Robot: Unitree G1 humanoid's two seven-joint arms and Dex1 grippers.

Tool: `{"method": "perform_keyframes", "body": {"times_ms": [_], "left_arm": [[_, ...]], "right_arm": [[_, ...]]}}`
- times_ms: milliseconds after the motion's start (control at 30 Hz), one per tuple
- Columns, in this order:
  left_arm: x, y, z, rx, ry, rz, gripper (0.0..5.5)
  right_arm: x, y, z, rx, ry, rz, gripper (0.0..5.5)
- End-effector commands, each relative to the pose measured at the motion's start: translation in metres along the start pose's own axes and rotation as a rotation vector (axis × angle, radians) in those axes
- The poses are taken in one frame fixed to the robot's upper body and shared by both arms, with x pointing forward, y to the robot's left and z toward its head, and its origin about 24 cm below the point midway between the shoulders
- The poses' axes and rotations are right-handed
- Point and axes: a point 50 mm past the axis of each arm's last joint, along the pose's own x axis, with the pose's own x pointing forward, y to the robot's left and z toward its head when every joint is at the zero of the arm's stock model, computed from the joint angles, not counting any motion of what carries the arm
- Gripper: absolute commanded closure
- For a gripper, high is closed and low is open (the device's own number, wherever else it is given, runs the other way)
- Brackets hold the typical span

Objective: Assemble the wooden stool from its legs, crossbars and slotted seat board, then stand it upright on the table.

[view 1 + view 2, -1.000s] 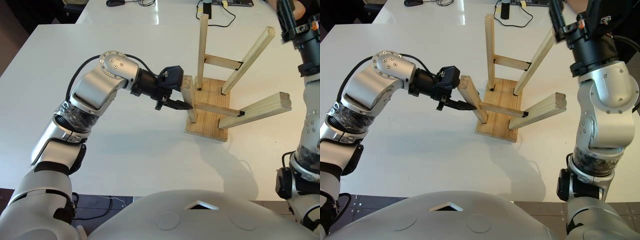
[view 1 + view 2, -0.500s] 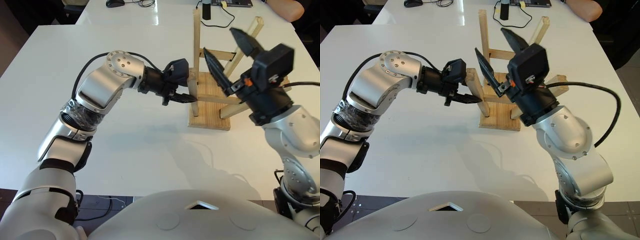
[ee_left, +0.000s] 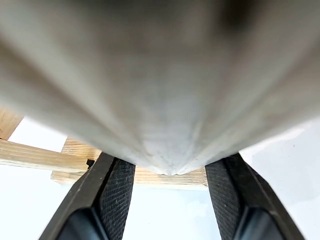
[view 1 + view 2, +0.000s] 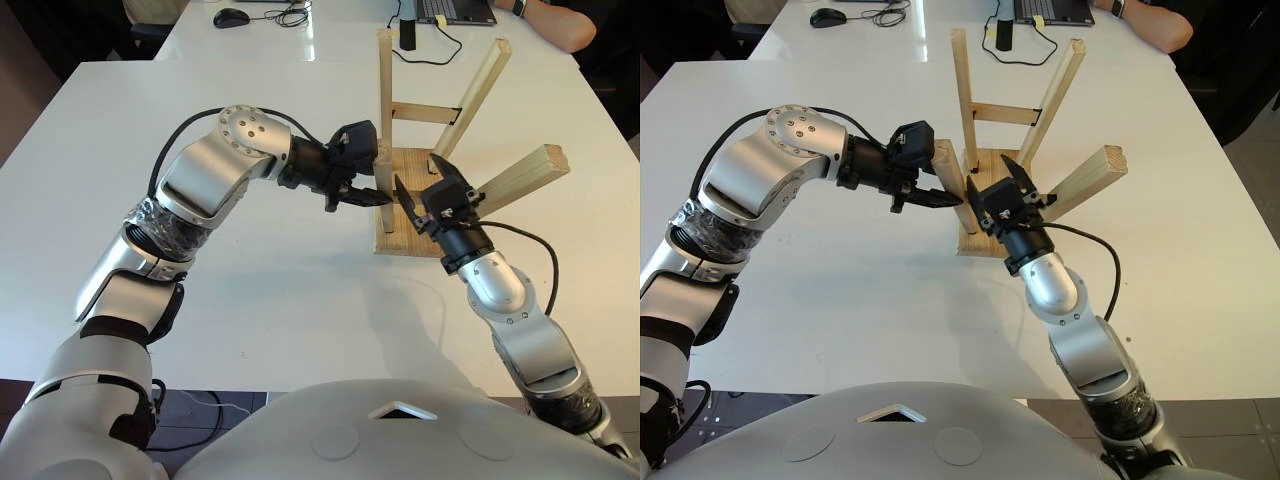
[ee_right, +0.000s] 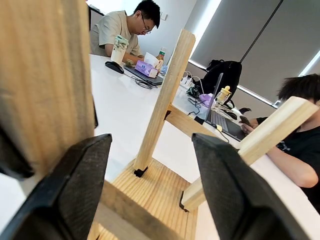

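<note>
Stool (image 4: 408, 165) sat inverted on table (image 4: 250, 280), seat board down. Left gripper (image 4: 368, 196) clamped one near leg (image 4: 948, 170); right gripper (image 4: 993, 186) hung open beside it. An uneven pull could likely rack the slotted joints loose.

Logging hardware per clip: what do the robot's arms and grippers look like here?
Both arms have glossy silver shells over black joints. The left arm has a round cap ringed with small holes, a dark film-wrapped band and a looping black cable. The right arm trails a thin black cable. The left gripper and right gripper are black, their tapered fingers cross-hatched.
</note>
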Motion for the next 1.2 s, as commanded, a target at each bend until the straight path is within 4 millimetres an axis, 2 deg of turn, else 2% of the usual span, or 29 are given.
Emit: {"method": "perform_keyframes", "body": {"times_ms": [33, 133, 200, 233, 267, 367, 400, 467, 533, 567, 600, 667, 733, 800, 833, 867, 900, 967, 1033, 1100, 1200], "left_arm": [[0.009, -0.012, -0.055, -0.178, 0.225, -0.022, 3.45], [0.009, -0.012, -0.056, -0.185, 0.228, -0.016, 3.45], [0.009, -0.012, -0.057, -0.189, 0.228, -0.013, 3.45], [0.009, -0.012, -0.057, -0.191, 0.227, -0.011, 3.45], [0.009, -0.011, -0.057, -0.192, 0.227, -0.010, 3.45], [0.010, -0.011, -0.056, -0.192, 0.225, -0.009, 3.45], [0.010, -0.011, -0.056, -0.191, 0.225, -0.010, 3.45], [0.010, -0.011, -0.056, -0.190, 0.225, -0.011, 3.45], [0.010, -0.011, -0.056, -0.190, 0.226, -0.015, 3.45], [0.010, -0.011, -0.055, -0.190, 0.226, -0.017, 3.45], [0.010, -0.011, -0.055, -0.191, 0.226, -0.019, 3.45], [0.011, -0.011, -0.055, -0.192, 0.227, -0.020, 3.45], [0.012, -0.012, -0.055, -0.201, 0.226, -0.023, 3.45], [0.016, -0.013, -0.053, -0.199, 0.223, -0.038, 3.45], [0.019, -0.014, -0.051, -0.194, 0.220, -0.047, 3.45], [0.022, -0.015, -0.049, -0.186, 0.216, -0.057, 3.45], [0.024, -0.016, -0.046, -0.178, 0.210, -0.066, 3.45], [0.026, -0.015, -0.043, -0.172, 0.202, -0.073, 3.45], [0.025, -0.014, -0.045, -0.174, 0.204, -0.066, 3.45], [0.022, -0.014, -0.049, -0.183, 0.213, -0.056, 3.45], [0.018, -0.015, -0.057, -0.199, 0.228, -0.047, 3.45]], "right_arm": [[0.003, -0.015, 0.044, 0.092, -0.223, 0.005, 2.55], [-0.007, -0.043, 0.094, 0.223, -0.509, -0.043, 2.55], [-0.014, -0.072, 0.109, 0.245, -0.606, -0.116, 2.55], [-0.017, -0.088, 0.110, 0.239, -0.618, -0.166, 2.55], [-0.019, -0.107, 0.103, 0.219, -0.582, -0.240, 2.55], [-0.029, -0.163, 0.054, 0.116, -0.337, -0.523, 2.55], [-0.033, -0.176, 0.036, 0.033, -0.235, -0.607, 2.55], [-0.039, -0.188, 0.007, -0.142, -0.067, -0.685, 2.55], [-0.041, -0.185, -0.021, -0.210, 0.063, -0.693, 2.55], [-0.039, -0.177, -0.032, -0.226, 0.116, -0.670, 2.55], [-0.035, -0.166, -0.039, -0.231, 0.149, -0.633, 2.55], [-0.024, -0.140, -0.040, -0.237, 0.156, -0.544, 2.55], [0.004, -0.078, -0.012, -0.110, 0.010, -0.294, 2.55], [0.019, -0.013, 0.035, 0.048, -0.197, 0.010, 2.55], [0.019, 0.007, 0.052, 0.083, -0.259, 0.112, 2.55], [0.018, 0.018, 0.060, 0.087, -0.287, 0.177, 2.55], [0.018, 0.022, 0.060, 0.077, -0.284, 0.201, 2.55], [0.020, 0.013, 0.040, 0.048, -0.195, 0.149, 2.55], [0.019, -0.015, 0.007, 0.012, -0.064, 0.020, 2.55], [0.012, -0.048, -0.020, -0.049, 0.050, -0.128, 2.55], [-0.013, -0.116, -0.055, -0.156, 0.223, -0.422, 2.55]]}}
